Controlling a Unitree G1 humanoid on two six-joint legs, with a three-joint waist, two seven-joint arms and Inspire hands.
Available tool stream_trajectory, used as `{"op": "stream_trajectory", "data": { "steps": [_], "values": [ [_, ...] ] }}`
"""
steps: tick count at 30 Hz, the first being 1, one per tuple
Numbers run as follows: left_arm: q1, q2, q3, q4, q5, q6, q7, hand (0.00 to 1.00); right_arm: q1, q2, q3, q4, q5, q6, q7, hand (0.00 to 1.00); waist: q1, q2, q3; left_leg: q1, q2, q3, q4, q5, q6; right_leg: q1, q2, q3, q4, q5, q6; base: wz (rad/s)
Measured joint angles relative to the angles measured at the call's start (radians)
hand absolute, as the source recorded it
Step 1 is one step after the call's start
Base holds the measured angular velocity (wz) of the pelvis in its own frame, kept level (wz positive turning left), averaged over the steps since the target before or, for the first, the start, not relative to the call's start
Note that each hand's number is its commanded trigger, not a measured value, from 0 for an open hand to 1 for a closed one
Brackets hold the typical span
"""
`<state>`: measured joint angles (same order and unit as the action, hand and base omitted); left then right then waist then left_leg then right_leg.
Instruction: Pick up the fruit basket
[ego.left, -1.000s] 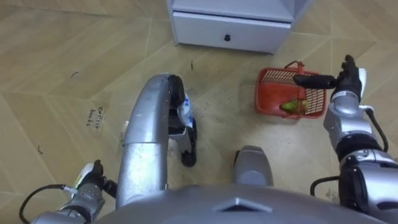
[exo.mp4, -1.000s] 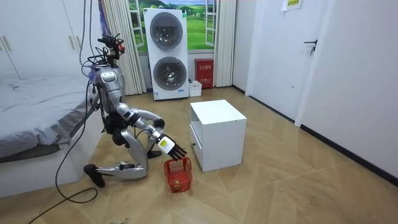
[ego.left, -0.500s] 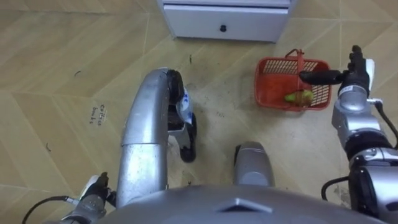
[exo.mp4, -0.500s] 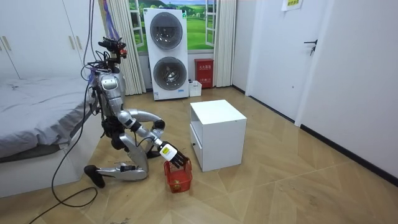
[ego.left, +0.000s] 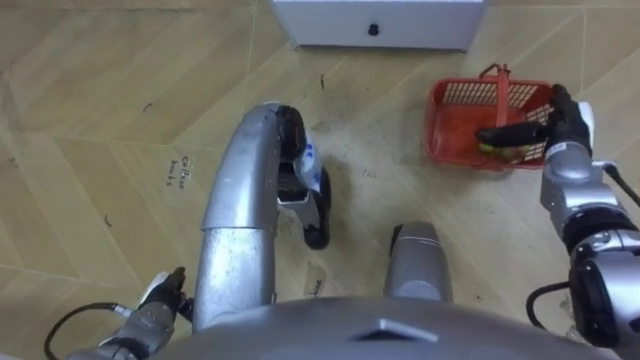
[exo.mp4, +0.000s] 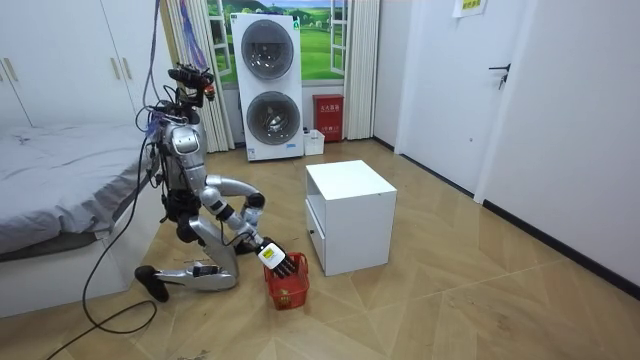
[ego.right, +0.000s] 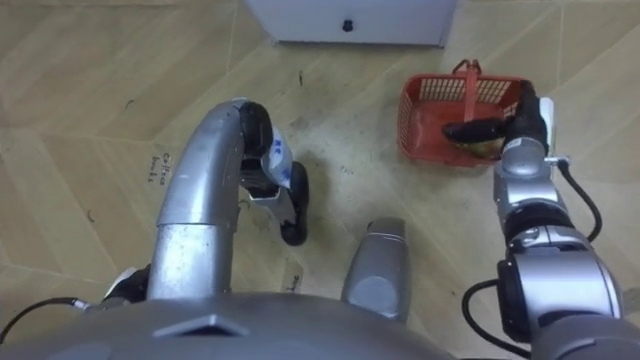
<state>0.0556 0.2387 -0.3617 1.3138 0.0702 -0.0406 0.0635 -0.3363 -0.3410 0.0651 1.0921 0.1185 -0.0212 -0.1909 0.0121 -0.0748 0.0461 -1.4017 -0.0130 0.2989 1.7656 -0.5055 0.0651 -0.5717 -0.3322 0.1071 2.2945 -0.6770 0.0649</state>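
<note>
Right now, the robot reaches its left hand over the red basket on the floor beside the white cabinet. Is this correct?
No, it is the right hand that reaches over the red basket on the floor beside the white cabinet; the left eye view shows it.

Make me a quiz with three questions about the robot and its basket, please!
1. Where is the basket?
A. on the bed
B. on the floor by the white cabinet
C. on top of the washing machine

2. What colour is the basket?
A. blue
B. yellow
C. red

3. How is the robot placed?
A. kneeling on the floor
B. standing tall
C. lying on the bed

Answers:
1 B: the basket stands on the wooden floor just in front of the cabinet.
2 C: its mesh walls and handle are red.
3 A: the room view shows the robot down on its knees, with its right hand over the basket.
</note>
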Motion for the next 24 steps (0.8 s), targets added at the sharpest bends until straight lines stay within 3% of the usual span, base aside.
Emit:
{"op": "stream_trajectory", "data": {
  "steps": [6,11,23,24],
  "values": [
    [0.000,0.000,-0.042,0.000,0.000,0.007,-0.029,0.00,-0.031,-0.019,0.013,0.039,0.016,0.000,0.023,0.00,0.023,0.003,0.0002,-0.007,0.000,0.000,-0.002,0.004,-0.001,-0.015,-0.001,0.000,0.004,-0.001,0.002,0.01],
    [-0.007,0.000,-0.055,-0.002,0.000,0.009,-0.052,0.00,-0.059,-0.046,0.016,0.088,0.084,-0.001,0.044,0.00,0.040,0.022,0.0009,-0.013,0.000,0.003,-0.003,0.007,0.001,-0.022,-0.002,0.002,0.006,-0.002,0.003,0.00],
    [-0.011,0.000,-0.058,-0.018,-0.001,0.009,-0.067,0.00,-0.059,-0.056,0.024,0.109,0.150,-0.002,0.083,0.00,0.071,0.019,0.0034,-0.023,-0.003,0.021,-0.018,0.009,-0.001,-0.043,-0.019,0.013,0.005,-0.002,0.004,0.01],
    [-0.011,0.000,-0.059,-0.018,-0.001,0.009,-0.072,0.00,-0.059,-0.057,0.024,0.109,0.151,-0.003,0.084,0.12,0.071,0.019,0.0035,-0.023,-0.003,0.022,-0.019,0.009,-0.001,-0.044,-0.020,0.013,0.005,-0.002,0.004,0.00]
  ]
}}
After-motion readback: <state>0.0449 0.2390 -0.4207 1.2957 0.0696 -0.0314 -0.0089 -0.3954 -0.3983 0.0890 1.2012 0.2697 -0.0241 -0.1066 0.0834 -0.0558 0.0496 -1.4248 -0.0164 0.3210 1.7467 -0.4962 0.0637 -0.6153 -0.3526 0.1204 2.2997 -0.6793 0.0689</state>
